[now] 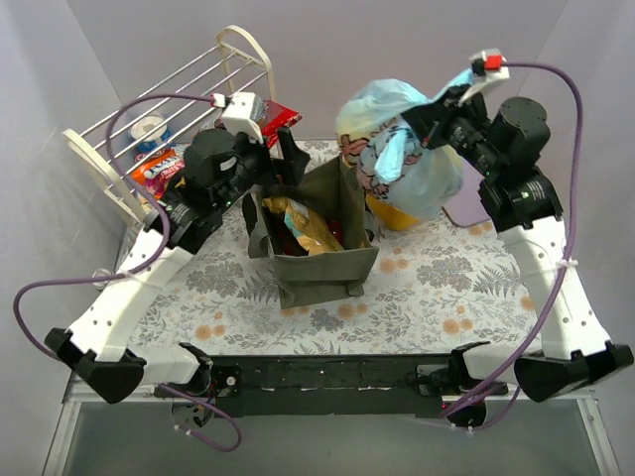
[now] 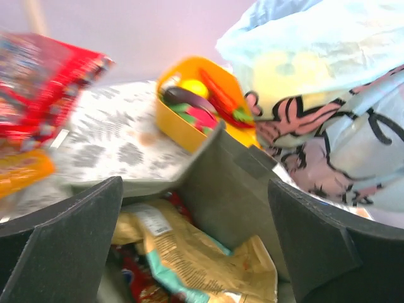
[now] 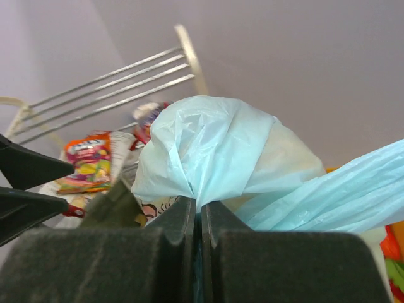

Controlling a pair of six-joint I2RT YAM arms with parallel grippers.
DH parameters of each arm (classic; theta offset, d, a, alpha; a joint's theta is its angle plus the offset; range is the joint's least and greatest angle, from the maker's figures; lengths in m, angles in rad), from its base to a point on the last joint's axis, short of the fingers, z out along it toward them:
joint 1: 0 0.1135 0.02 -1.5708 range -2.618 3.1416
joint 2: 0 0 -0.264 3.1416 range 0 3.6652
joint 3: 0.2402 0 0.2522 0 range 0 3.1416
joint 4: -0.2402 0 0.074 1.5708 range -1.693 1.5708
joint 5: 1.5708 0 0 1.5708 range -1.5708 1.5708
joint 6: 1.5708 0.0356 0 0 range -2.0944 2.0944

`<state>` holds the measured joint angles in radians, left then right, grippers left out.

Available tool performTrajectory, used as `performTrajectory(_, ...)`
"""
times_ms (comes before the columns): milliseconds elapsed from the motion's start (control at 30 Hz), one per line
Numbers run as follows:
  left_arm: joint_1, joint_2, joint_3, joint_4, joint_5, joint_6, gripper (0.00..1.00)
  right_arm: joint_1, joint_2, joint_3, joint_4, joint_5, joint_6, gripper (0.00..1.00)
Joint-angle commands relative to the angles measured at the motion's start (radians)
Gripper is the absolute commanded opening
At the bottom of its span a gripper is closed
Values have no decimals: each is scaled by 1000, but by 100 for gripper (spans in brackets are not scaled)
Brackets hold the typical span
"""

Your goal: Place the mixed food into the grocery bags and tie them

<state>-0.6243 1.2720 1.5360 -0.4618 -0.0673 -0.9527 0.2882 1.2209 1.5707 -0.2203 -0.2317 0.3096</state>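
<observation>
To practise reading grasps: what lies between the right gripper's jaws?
A gathered fold of the light-blue bag, pinched by the right gripper with its jaws nearly shut. The right wrist view shows this.

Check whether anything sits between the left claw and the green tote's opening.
Nothing visible does. The open left claw hangs right above the green tote, with snack packets showing inside; the blue bag is off to one side.

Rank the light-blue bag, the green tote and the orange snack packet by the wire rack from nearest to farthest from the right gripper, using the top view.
1. The light-blue bag: pinched in the right gripper, back right.
2. The green tote: mid-table, to its left.
3. The orange snack packet: far left, at the wire rack.
</observation>
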Motion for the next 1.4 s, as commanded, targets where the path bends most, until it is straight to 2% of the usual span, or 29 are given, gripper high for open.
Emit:
performTrajectory(0,-3,-33,104,-204,-248,57,98,118,84,233,174,-12,-24,1)
performTrajectory(100,1,-46,144,-349,-284,14,98,224,167,345,196,0,-35,1)
performTrajectory(267,9,-105,76,-497,-253,-58,98,362,196,347,249,61,-40,1)
performTrajectory(467,28,-172,-85,-413,-93,-122,98,443,167,175,318,78,13,1)
performTrajectory(567,40,-175,-157,-356,-72,-130,98,476,152,109,332,97,32,1)
performTrajectory(667,44,-177,-204,-337,-72,-141,82,490,129,17,346,103,65,1)
performTrajectory(700,46,-184,-229,-330,-71,-144,69,493,111,-10,349,106,71,1)
performTrajectory(800,46,-215,-261,-298,-71,-144,51,499,65,-144,346,130,91,1)
performTrajectory(833,46,-220,-276,-293,-72,-143,41,499,52,-174,338,143,95,1)
performTrajectory(900,49,-223,-283,-299,-91,-143,30,497,16,-254,288,158,103,1)
performTrajectory(933,48,-223,-287,-307,-97,-143,15,500,2,-276,267,184,102,1)
performTrajectory(1000,51,-221,-295,-308,-112,-144,0,500,-33,-327,183,215,94,1)
performTrajectory(1167,51,-250,-335,-244,-109,-126,0,509,-55,-365,72,287,72,1)
performTrajectory(1367,51,-272,-346,-183,-106,-87,0,558,58,-350,-17,290,66,1)
